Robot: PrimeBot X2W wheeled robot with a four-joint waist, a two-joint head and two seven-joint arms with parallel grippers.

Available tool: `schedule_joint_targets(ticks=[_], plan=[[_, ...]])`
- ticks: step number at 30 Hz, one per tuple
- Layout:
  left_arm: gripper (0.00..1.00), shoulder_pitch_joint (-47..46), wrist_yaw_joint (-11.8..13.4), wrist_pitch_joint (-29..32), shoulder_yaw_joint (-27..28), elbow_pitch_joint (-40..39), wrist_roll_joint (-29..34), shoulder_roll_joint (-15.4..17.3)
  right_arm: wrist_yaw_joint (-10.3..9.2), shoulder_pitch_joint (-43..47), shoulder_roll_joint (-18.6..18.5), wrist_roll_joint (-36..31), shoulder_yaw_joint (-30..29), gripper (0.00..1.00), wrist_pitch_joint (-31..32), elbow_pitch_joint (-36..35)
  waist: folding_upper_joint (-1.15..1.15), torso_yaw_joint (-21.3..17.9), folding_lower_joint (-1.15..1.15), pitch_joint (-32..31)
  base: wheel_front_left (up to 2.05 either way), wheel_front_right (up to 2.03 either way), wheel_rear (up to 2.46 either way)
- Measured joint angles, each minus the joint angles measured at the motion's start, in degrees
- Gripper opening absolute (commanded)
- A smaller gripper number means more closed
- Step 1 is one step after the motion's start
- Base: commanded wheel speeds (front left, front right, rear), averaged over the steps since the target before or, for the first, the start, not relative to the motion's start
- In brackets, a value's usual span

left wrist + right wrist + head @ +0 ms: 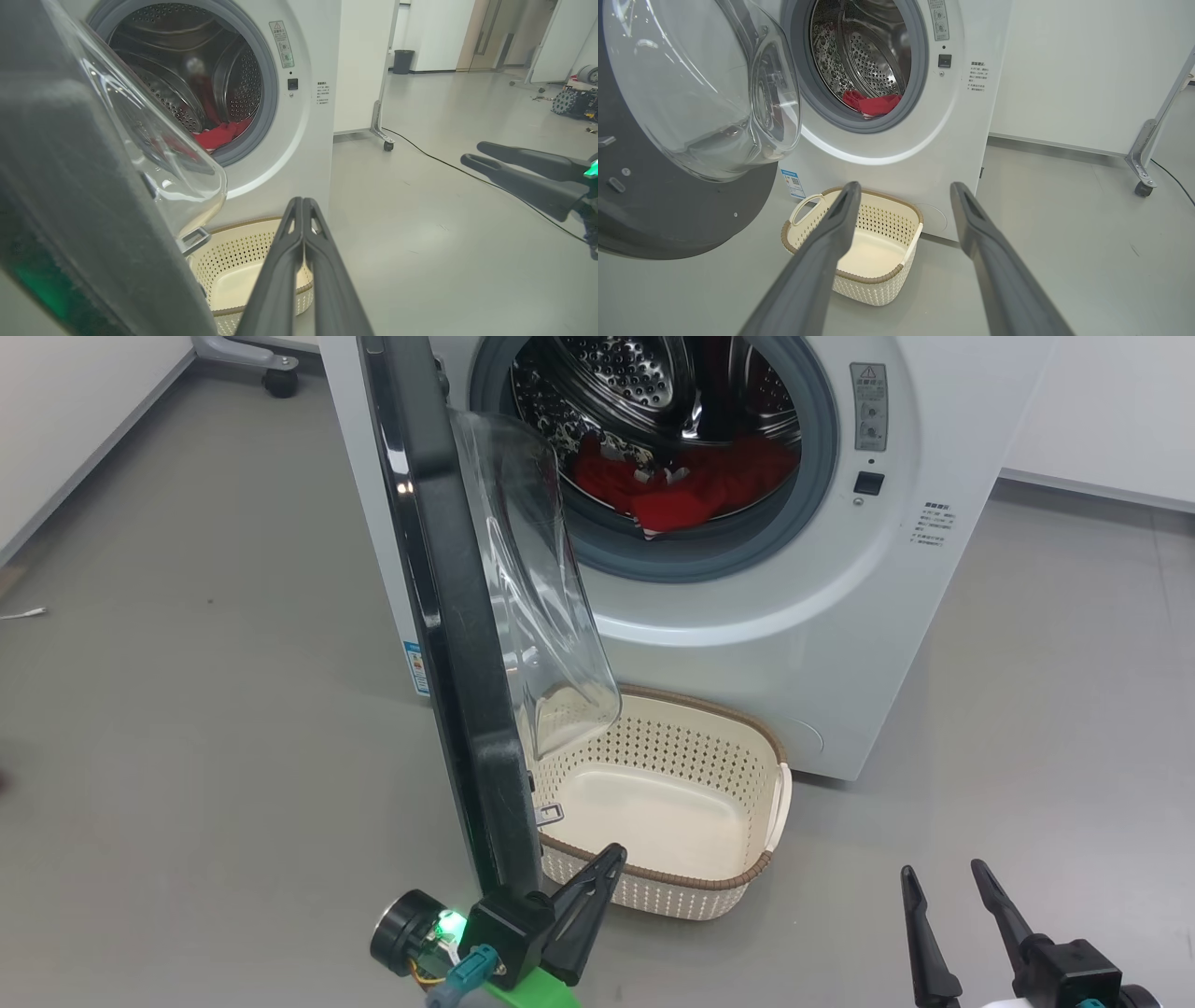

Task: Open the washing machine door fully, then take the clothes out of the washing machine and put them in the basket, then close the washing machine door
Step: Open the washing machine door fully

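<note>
In my head view the washing machine door [448, 616] stands out from the washing machine [794, 644] toward me. I see it almost on its edge, running from the top of the frame, left of centre, down to the lower centre. Its glass bowl [532, 588] bulges to the right and, in the picture, overlaps the upper left corner of the basket [738, 879]. I cannot tell if the door is at its widest.

The clothes [691, 490] lie in the drum [635, 383], in the upper middle of the frame. They are a red heap with a little white trim, just behind the grey rubber ring [709, 555].

The basket sits on the floor [187, 709] directly in front of the machine, in the lower centre, and its cream bottom is bare.

My left gripper [611, 859] is at the bottom of the frame, just under the lower end of the door. Its two fingers are pressed together and have hold of nothing. They point up and right, over the near rim of the basket. Whether its body touches the door edge I cannot tell. My right gripper [941, 870] is in the lower right corner, apart from the basket, with its fingers spread wide and nothing between them.
</note>
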Motion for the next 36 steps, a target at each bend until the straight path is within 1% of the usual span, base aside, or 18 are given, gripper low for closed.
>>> schedule_joint_targets(ticks=[3,8,11,14,18,22,26,36], plan=[[0.0,0.0,0.7,0.0,1.2,1.2,0.0,0.0,0.43,0.0,0.0,-0.1,-0.2,1.0,0.0,0.0,0.0,-0.1,0.0,0.1,0.0,0.0,0.0],[0.0,-0.3,1.4,-0.8,2.7,1.9,0.3,0.0,0.49,0.0,0.2,-0.1,-0.6,1.0,0.0,0.1,0.0,-0.4,0.0,0.3,0.0,0.0,0.0],[0.0,-0.4,2.4,-1.3,3.3,2.4,0.4,0.0,0.53,0.0,0.3,-0.1,-0.8,1.0,0.0,0.1,0.0,-0.5,0.0,0.4,0.0,0.0,0.0],[0.0,-1.1,2.9,-1.8,4.1,2.8,0.4,0.0,0.92,0.0,0.4,-0.1,-1.0,1.0,0.0,0.2,0.0,-0.5,0.0,0.5,0.0,0.0,0.0],[0.0,-1.7,3.4,-2.1,4.8,3.2,0.4,0.0,0.94,0.0,0.5,-0.1,-1.1,1.0,0.0,0.3,0.0,-0.5,0.0,0.5,0.0,0.0,0.0],[0.0,-1.8,3.6,-2.7,5.2,3.9,0.4,0.0,1.01,0.0,0.7,-0.1,-1.4,1.0,0.0,0.3,0.0,-0.4,0.0,0.6,0.0,0.0,0.0],[0.0,-2.0,3.9,-3.1,5.2,4.5,0.4,0.0,1.49,0.0,0.8,-0.1,-1.6,1.0,0.0,0.4,0.0,-0.2,0.0,0.5,0.0,0.0,0.0],[0.0,-2.1,4.1,-3.8,5.4,5.3,0.3,-0.2,1.72,0.0,0.9,-0.5,-2.1,1.0,0.0,0.6,0.0,0.5,0.0,0.5,0.0,0.0,0.0]])
